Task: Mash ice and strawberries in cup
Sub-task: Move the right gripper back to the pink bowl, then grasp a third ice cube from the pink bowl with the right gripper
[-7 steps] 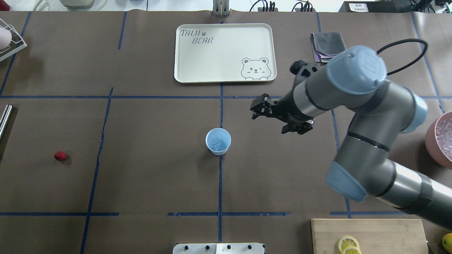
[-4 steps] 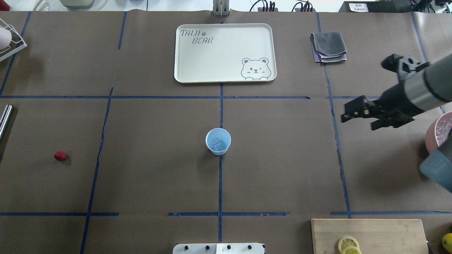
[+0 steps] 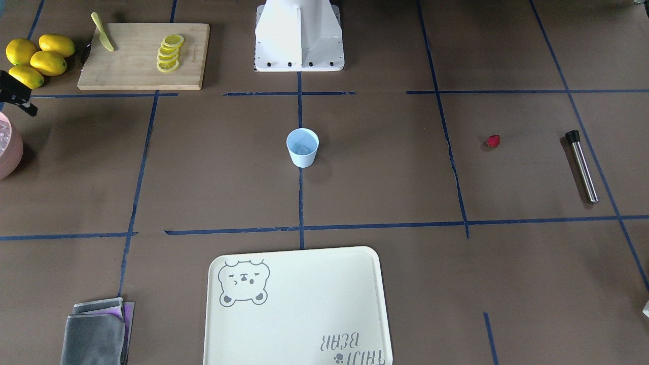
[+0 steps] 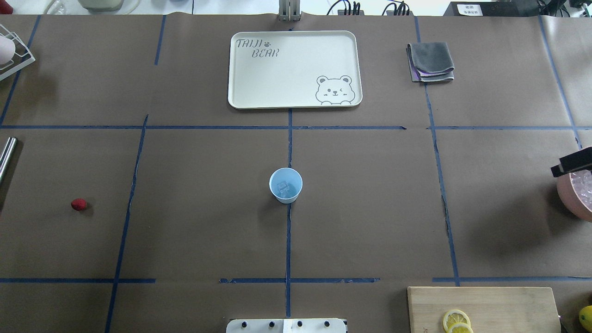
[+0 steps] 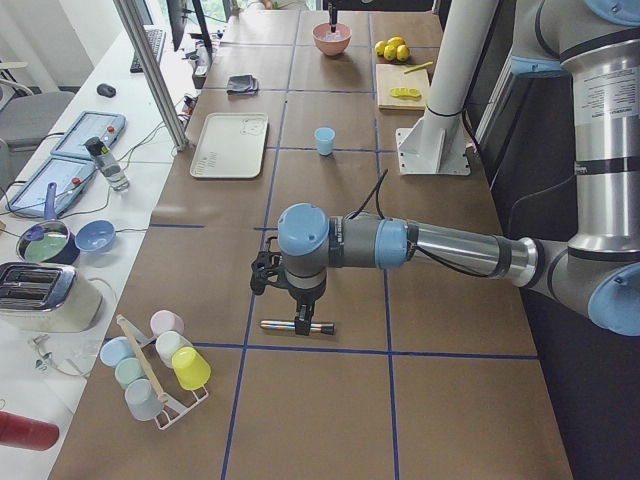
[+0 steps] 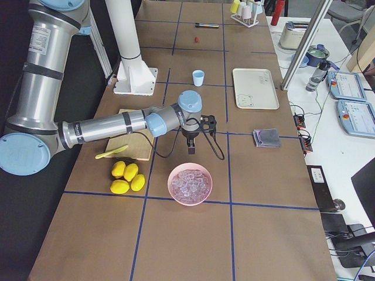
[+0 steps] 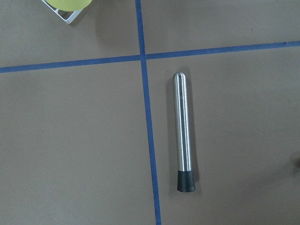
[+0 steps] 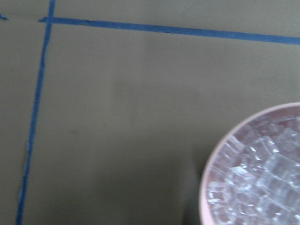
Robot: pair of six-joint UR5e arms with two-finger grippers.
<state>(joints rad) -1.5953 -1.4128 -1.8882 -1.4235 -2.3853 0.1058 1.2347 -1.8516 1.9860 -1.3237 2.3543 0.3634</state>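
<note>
Pale-blue plastic cup [image 4: 286, 185] stands mid-table, clear ice chunks [image 4: 283, 188] inside. The small dark-red strawberry [image 4: 79, 204] lies well to its left. My right gripper [image 6: 190, 147] hangs far right of the cup, by the round pink ice bowl [image 6: 190, 184]. My left gripper [image 5: 303, 325] hangs over a black-tipped steel rod [image 7: 183, 131]. Both grippers are wide open.
</note>
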